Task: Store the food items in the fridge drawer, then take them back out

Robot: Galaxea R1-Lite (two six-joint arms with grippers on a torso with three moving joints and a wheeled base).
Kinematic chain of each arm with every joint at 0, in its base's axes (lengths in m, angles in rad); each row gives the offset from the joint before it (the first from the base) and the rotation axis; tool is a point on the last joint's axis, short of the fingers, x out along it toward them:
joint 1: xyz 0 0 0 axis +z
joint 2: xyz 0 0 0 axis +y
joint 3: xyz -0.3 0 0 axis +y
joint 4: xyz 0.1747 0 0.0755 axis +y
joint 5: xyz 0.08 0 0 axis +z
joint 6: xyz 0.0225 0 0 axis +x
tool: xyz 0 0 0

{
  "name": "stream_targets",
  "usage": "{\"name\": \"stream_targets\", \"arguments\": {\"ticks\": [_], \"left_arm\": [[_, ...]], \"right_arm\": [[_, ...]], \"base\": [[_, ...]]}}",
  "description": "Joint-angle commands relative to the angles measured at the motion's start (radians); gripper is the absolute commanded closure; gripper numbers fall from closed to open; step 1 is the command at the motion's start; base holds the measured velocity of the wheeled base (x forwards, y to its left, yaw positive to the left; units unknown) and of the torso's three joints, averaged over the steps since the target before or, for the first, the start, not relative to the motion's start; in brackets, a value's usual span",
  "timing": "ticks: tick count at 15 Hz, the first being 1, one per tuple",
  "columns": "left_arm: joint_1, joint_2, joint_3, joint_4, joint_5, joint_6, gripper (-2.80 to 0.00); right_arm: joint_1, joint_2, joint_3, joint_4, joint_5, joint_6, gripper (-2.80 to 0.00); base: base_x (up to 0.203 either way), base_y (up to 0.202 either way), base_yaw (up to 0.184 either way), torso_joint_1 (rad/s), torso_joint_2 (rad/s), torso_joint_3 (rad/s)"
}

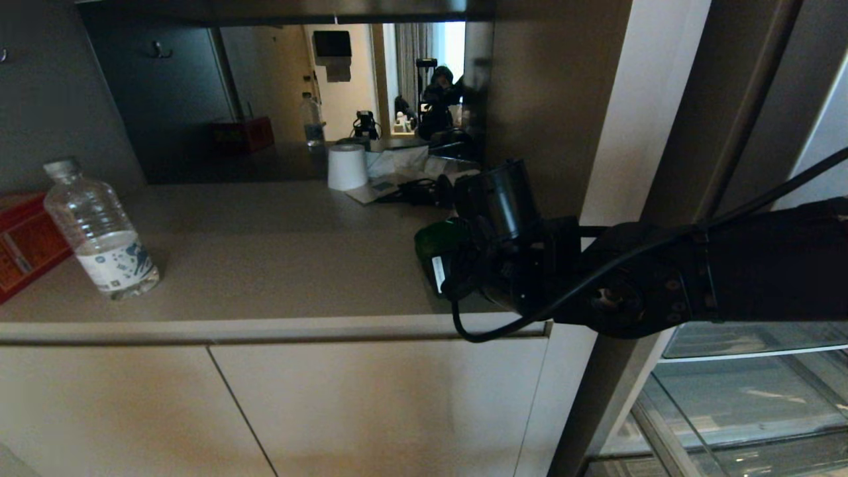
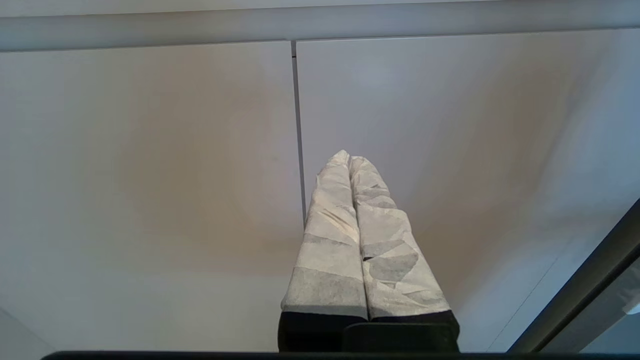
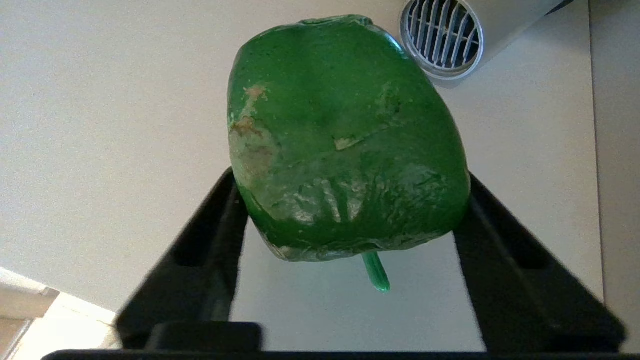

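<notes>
The green bell pepper (image 3: 345,140) lies on the beige countertop (image 1: 278,265) near its right front corner, stem toward the wrist camera. My right gripper (image 3: 350,175) reaches in from the right with its black fingers (image 3: 210,240) spread wide, one on each flank of the pepper (image 1: 437,242). The fingers sit right at its sides. The fridge drawer (image 1: 742,391) shows as clear plastic at the lower right, below my right arm. My left gripper (image 2: 348,156) hangs parked in front of the beige cabinet doors (image 2: 150,175), its white-wrapped fingers pressed together with nothing between them.
A clear water bottle (image 1: 99,228) and a red box (image 1: 23,238) stand at the counter's left end. A white roll (image 1: 347,167) and dark clutter (image 1: 417,189) sit at the back by a mirror. A silver round grille (image 3: 442,35) lies just beyond the pepper.
</notes>
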Motion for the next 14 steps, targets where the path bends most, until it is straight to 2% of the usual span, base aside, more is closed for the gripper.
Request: {"name": "stream_targets", "arguments": {"ticks": [1,8,10,14], "left_arm": [[0.000,0.002,0.011,0.000,0.000,0.000,0.00],[0.000,0.002,0.011,0.000,0.000,0.000,0.00],[0.000,0.002,0.011,0.000,0.000,0.000,0.00],[0.000,0.002,0.011,0.000,0.000,0.000,0.00]], "right_arm": [[0.000,-0.006,0.006,0.000,-0.003,-0.002,-2.80],[0.011,-0.021,0.023,0.000,-0.011,-0.002,-2.80],[0.022,-0.044,0.023,0.000,-0.035,-0.004,-2.80],[0.082,-0.159,0.086,0.000,-0.062,-0.007,-2.80]], "base": [[0.000,0.000,0.000,0.000,0.00,0.000],[0.000,0.000,0.000,0.000,0.00,0.000],[0.000,0.000,0.000,0.000,0.00,0.000],[0.000,0.000,0.000,0.000,0.00,0.000]]}}
